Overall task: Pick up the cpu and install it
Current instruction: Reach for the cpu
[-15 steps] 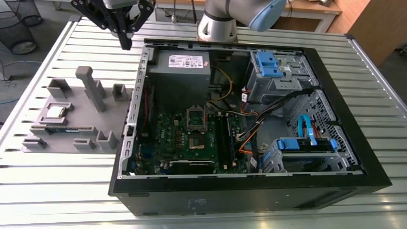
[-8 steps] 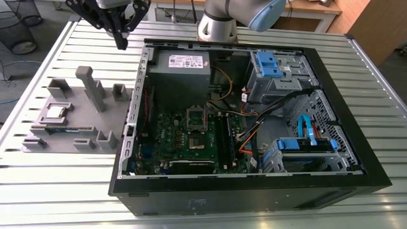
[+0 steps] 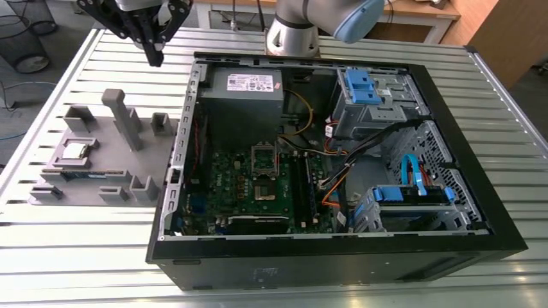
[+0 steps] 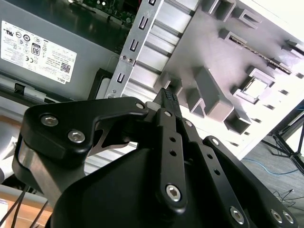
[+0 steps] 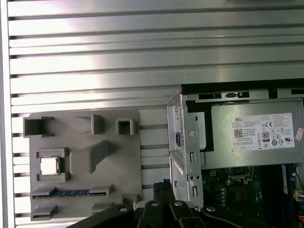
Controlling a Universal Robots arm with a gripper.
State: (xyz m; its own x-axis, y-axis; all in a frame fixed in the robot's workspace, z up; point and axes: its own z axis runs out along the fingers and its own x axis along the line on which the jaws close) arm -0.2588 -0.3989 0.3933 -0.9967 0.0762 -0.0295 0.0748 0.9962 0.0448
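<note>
1. Claw (image 3: 155,59): black fingers drawn together to a narrow point, with nothing between them. In the exterior view it hangs above the tabletop (image 3: 86,256), near the far corner of the open computer case (image 3: 479,160). Both wrist views show the joined tips too (image 4: 167,97) (image 5: 164,187).
2. Nearest container: a grey moulded holder (image 3: 107,144) lying flat on the slatted metal tabletop, just beside the case, on the exterior view's left. It has several pockets and upright posts.
3. In the holder: the cpu (image 3: 76,150) lies flat in a square pocket, shiny metal top facing up and well apart from the claw. It also appears in both wrist views (image 4: 257,88) (image 5: 49,166). A long narrow memory stick (image 5: 71,193) sits in a slot just beside that pocket.
4. Larger container: the black case lies on its side with its panel off.
5. In the case: a grey power supply (image 3: 246,83) at the far end, and a green motherboard (image 3: 299,176) carrying a dark square socket (image 3: 261,189). Drive bays with blue fittings (image 3: 364,86) sit on the exterior view's right, and coloured cables (image 3: 338,163) run between them.
</note>
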